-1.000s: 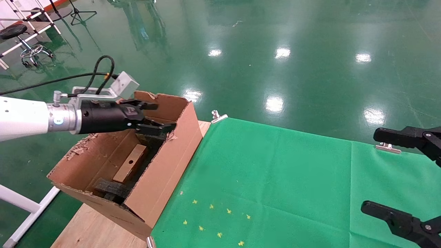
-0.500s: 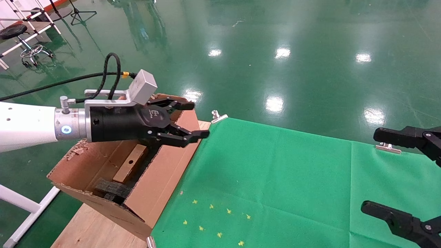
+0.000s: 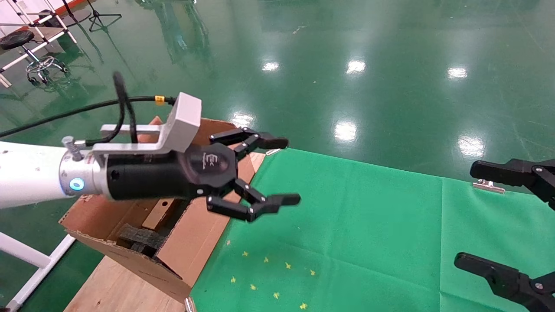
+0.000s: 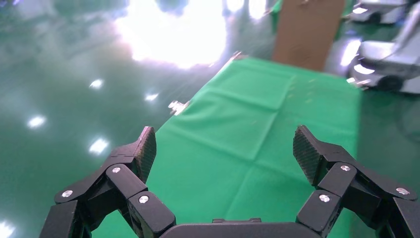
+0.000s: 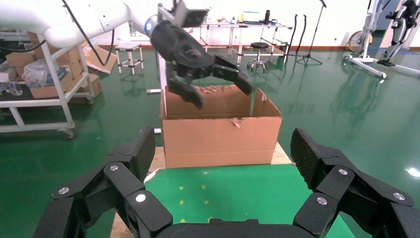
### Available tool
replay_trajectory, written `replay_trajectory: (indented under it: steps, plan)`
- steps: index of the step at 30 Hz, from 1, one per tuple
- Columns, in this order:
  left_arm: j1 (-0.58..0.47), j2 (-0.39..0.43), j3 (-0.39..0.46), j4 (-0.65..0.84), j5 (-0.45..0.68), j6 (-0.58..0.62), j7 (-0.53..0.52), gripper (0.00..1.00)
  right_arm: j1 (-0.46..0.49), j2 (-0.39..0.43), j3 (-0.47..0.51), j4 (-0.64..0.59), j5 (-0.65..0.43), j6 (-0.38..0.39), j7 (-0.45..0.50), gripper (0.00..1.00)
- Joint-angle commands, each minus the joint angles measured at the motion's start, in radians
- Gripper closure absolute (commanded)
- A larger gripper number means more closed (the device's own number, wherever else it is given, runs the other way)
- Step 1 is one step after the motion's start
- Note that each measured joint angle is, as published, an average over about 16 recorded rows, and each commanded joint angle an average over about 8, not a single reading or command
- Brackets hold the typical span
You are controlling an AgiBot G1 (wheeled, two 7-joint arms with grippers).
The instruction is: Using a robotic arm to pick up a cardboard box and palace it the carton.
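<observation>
The cardboard box (image 3: 163, 209) is seen lodged in the carton (image 3: 197, 242) at the worktop's left edge, placement judged done; the left gripper (image 3: 277, 171), fingers spread and empty, is to be parked, the right gripper (image 3: 485, 219) idle, fingers spread.

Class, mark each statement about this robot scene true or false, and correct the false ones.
1. The flat reddish-brown cardboard box lies inside the large brown corrugated carton. True.
2. The left gripper grips the cardboard box. False: it is open and empty.
3. The left gripper hangs above the near edge of the green cloth. True.
4. The right gripper is shut. False: its jaws stand wide apart.
5. Red stars mark the cloth. False: the small stars are yellow.
</observation>
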Motion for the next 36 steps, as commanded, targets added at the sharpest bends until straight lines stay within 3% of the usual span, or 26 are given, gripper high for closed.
replay_trajectory:
  steps: [1, 16, 36]
  plan:
    - [0.017, 0.000, -0.009, -0.025, -0.034, 0.013, 0.010, 0.00, 0.000, 0.000, 0.000, 0.000, 0.000, 0.000, 0.000, 0.00]
    - [0.102, 0.001, -0.055, -0.152, -0.208, 0.080, 0.058, 0.00, 0.000, 0.000, 0.000, 0.000, 0.000, 0.000, 0.000, 0.00]
    - [0.090, 0.002, -0.048, -0.133, -0.183, 0.069, 0.052, 0.00, 0.000, 0.000, 0.000, 0.000, 0.000, 0.000, 0.000, 0.00]
